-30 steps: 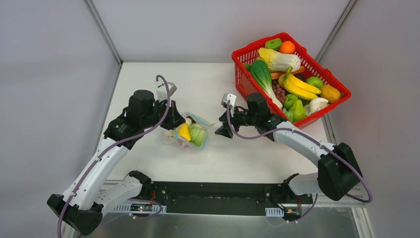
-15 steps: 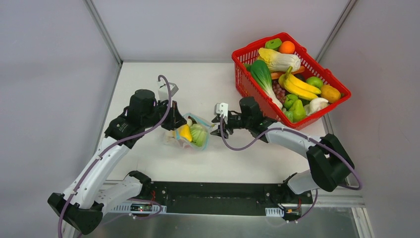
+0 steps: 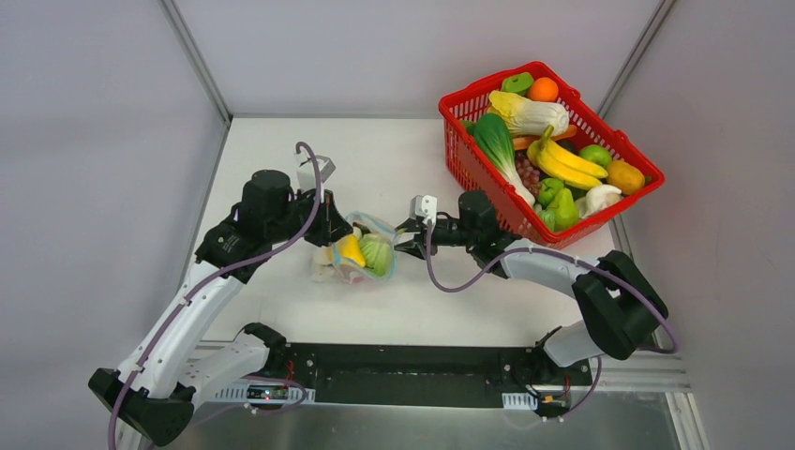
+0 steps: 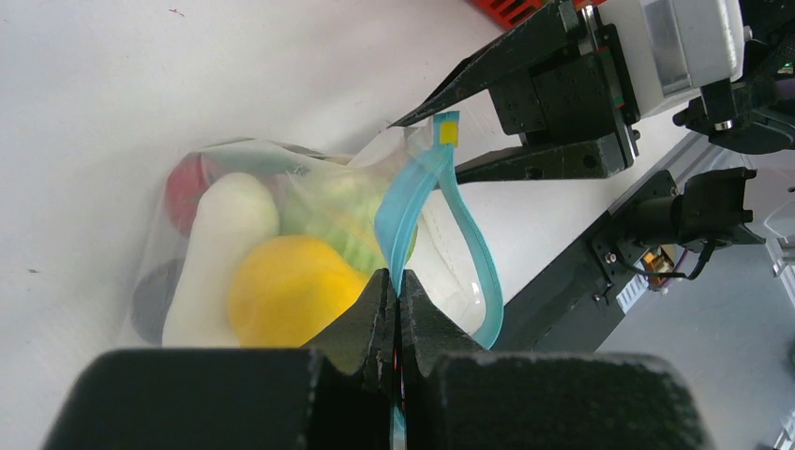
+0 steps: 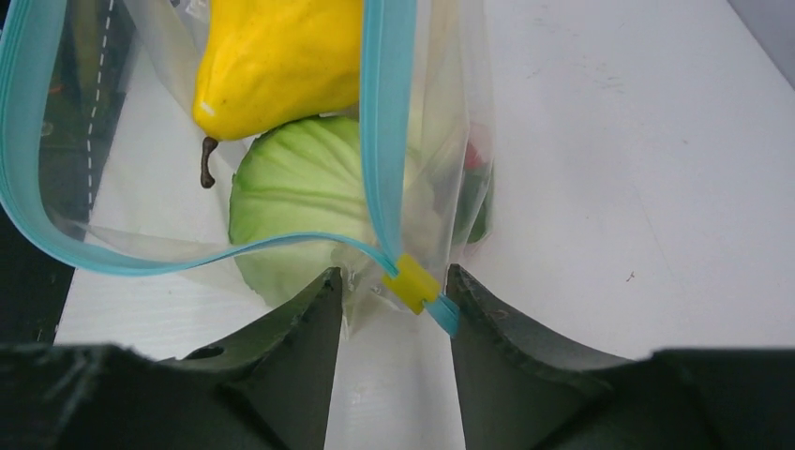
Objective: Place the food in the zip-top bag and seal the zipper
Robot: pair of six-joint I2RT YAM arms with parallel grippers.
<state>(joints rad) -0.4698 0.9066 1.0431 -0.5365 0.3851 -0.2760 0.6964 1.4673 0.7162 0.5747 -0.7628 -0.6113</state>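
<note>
The clear zip-top bag [image 3: 361,251] lies mid-table between both arms. It holds the food: a yellow pear [image 4: 286,291], a white radish [image 4: 220,244], a green cabbage [image 5: 295,192], a red tomato [image 4: 185,183] and a dark ball [image 4: 150,300]. Its teal-blue zipper [image 4: 403,202] gapes in a loop. My left gripper [image 4: 395,277] is shut on one end of that strip. At the other end sits a yellow slider [image 5: 411,283], and my right gripper [image 5: 392,277] stands open around it. The strip's tip touches the right-hand finger.
A red mesh basket [image 3: 605,122] full of toy produce stands at the back right, close behind the right arm's wrist. Grey walls close in the table on the left, back and right.
The right gripper has moved left from near the basket to the bag's slider corner, and its jaws have narrowed. The left gripper and the bag have barely shifted.
</note>
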